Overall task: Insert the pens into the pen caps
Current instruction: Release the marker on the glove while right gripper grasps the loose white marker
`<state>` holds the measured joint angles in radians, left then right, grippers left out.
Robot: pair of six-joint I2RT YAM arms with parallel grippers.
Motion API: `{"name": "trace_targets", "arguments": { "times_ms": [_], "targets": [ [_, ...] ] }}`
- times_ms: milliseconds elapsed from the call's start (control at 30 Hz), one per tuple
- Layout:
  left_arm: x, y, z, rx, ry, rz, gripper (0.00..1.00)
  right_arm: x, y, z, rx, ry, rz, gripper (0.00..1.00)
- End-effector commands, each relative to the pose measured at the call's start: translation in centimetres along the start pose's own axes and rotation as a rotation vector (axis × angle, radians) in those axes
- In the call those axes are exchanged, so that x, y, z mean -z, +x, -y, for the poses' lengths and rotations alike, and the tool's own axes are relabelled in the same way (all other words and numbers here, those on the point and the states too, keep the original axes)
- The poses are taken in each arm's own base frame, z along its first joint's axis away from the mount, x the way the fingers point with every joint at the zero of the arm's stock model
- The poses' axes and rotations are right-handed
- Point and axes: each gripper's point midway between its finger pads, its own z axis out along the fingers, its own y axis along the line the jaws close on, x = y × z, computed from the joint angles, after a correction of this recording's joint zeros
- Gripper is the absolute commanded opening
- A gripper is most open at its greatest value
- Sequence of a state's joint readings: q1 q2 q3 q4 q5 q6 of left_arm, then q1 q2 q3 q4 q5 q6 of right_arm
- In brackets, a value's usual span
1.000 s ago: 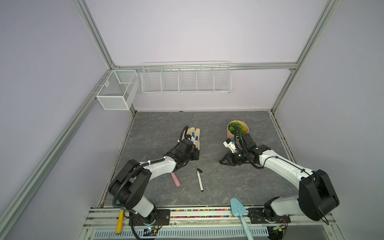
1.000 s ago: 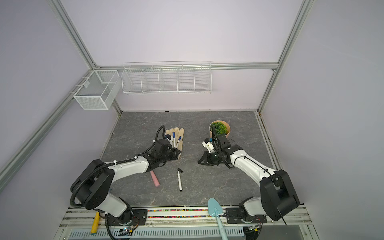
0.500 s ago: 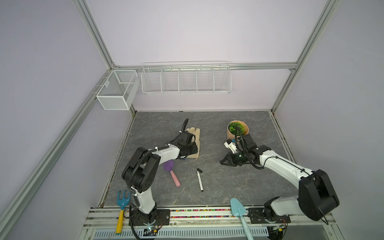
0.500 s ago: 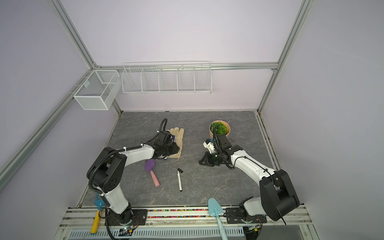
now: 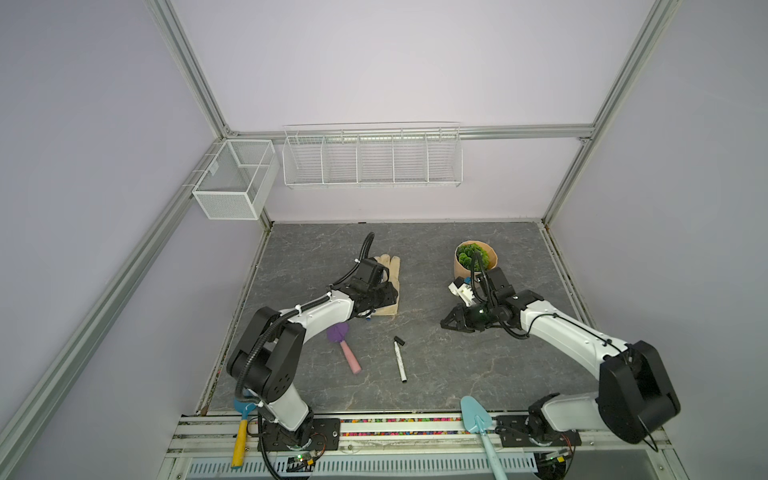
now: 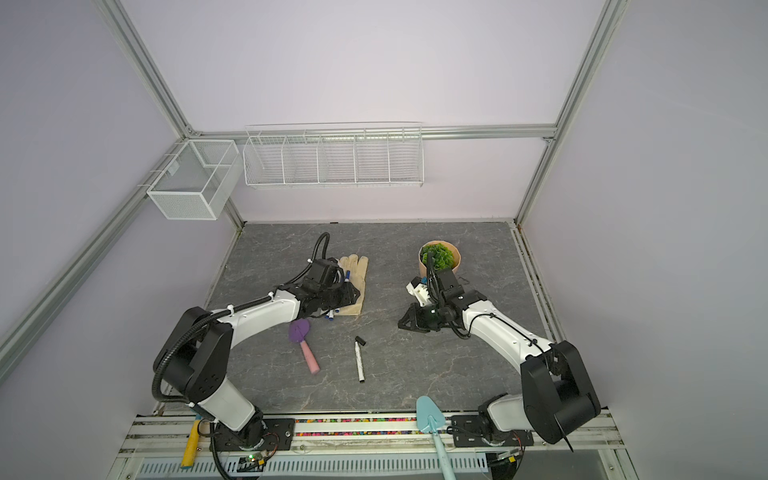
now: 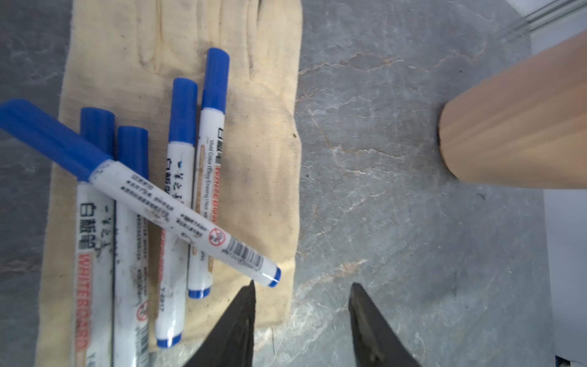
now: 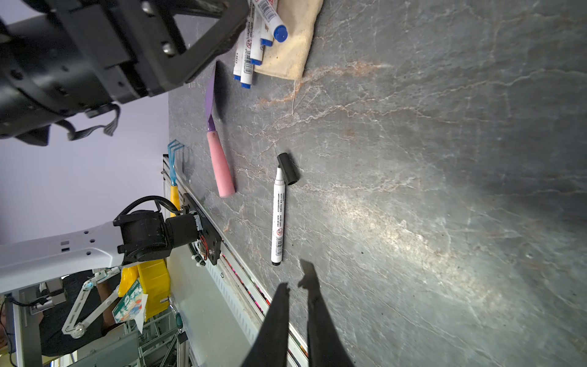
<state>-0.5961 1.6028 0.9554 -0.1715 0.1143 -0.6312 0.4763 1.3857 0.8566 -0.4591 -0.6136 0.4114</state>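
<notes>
Left claw [image 7: 303,286] hangs with its jaws moderately apart and nothing between them, just over the near edge of a cream glove [image 7: 263,127] on the worktop [image 7: 397,190]. Five pens [image 7: 178,209] lie on that glove, each with a blue cap [image 7: 182,111] pushed on. Four lie roughly side by side and one rests slantwise across several of them (its blue butt end close to one claw finger). Low above bare worktop, the right claw [image 8: 297,282] shows only a narrow slit between its jaws and holds nothing. Between the two arms the sixth pen [image 8: 278,219] lies alone, uncapped, with the black cap [image 8: 288,168] askew at its tip. Beside it lies a pink-handled purple trowel [image 8: 220,165]; a tan plant pot [image 5: 460,271] stands beyond the right claw.
</notes>
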Motion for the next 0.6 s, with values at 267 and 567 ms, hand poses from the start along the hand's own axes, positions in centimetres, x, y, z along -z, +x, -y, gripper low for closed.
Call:
{"name": "trace_targets", "arguments": {
  "times_ms": [267, 567],
  "targets": [
    [6.1, 2.5, -7.3, 0.288, -0.211, 0.203, 0.55, -5.7, 5.7, -3.7, 0.387, 0.169, -0.277, 0.38],
    [10.2, 3.0, -10.4, 0.328, -0.281, 0.351, 0.67, -10.7, 7.3, -2.8, 0.512, 0.372, -0.466, 0.49]
  ]
}}
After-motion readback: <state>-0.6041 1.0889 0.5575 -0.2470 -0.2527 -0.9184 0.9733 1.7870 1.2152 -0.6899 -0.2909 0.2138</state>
